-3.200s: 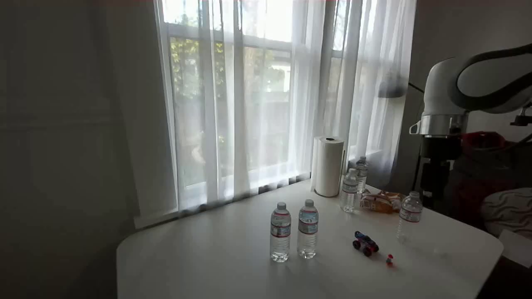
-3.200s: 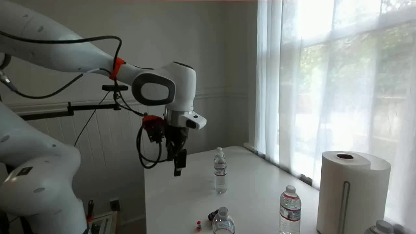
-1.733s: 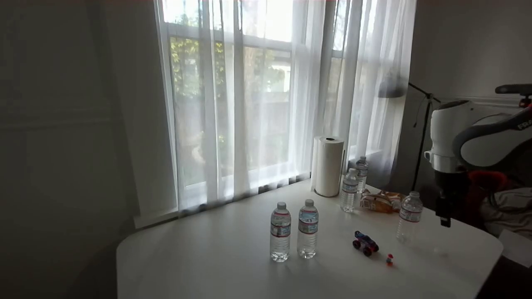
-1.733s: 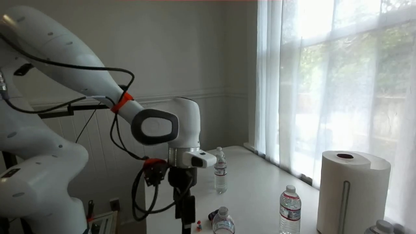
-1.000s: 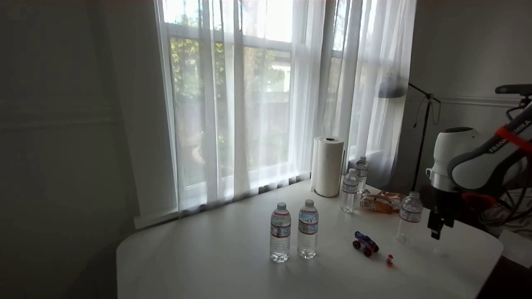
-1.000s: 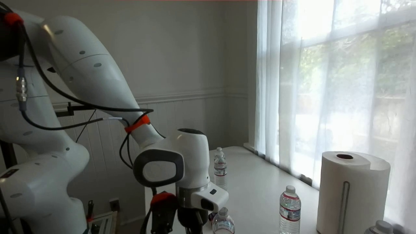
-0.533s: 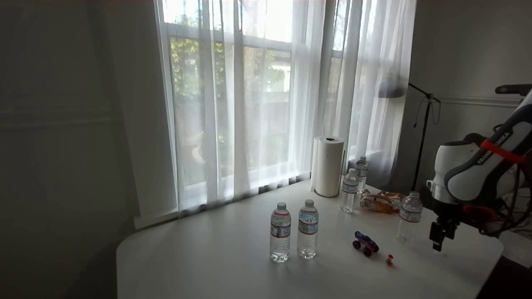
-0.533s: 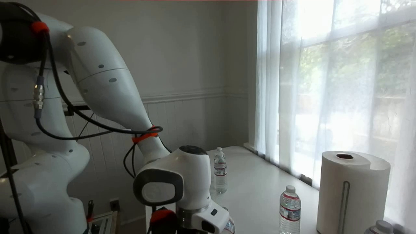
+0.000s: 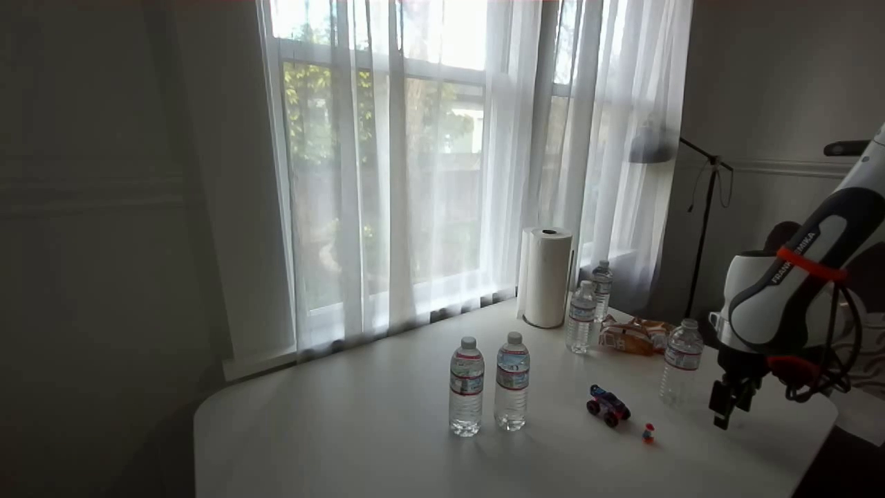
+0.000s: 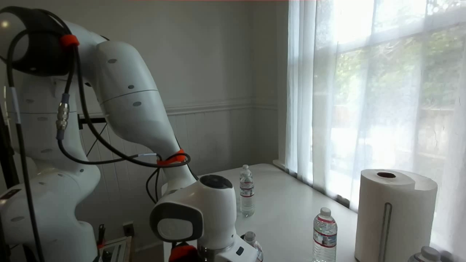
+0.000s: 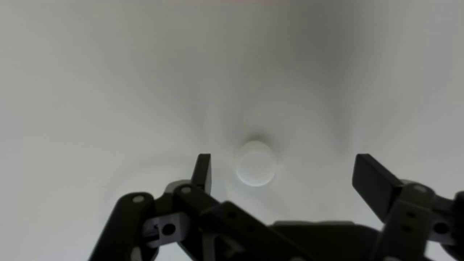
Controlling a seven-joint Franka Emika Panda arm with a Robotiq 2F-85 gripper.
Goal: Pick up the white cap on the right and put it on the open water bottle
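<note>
In the wrist view the white cap [image 11: 256, 165] lies on the white table between my open fingers, nearer the left finger and touching neither. My gripper [image 11: 282, 161] is open and empty, above the table. In an exterior view my gripper [image 9: 731, 408] is low over the table's right part; the cap is too faint to make out there. The open water bottle [image 9: 682, 360], with a clear neck, stands upright beside my gripper. It also shows in an exterior view [image 10: 250, 238], partly hidden by the arm; there the fingers are out of view.
On the table [image 9: 332, 436] stand two bottles [image 9: 467, 387] [image 9: 512, 380], with two more [image 9: 581, 318] [image 9: 602, 287] near the paper towel roll [image 9: 546, 277]. An orange bag [image 9: 630, 337], a toy truck [image 9: 608, 406] and a small figure [image 9: 648, 434] lie near the open bottle.
My arm has come down toward the table, and my gripper is now low beside the open bottle. In an exterior view the gripper has dropped below the frame. The bottles have not moved.
</note>
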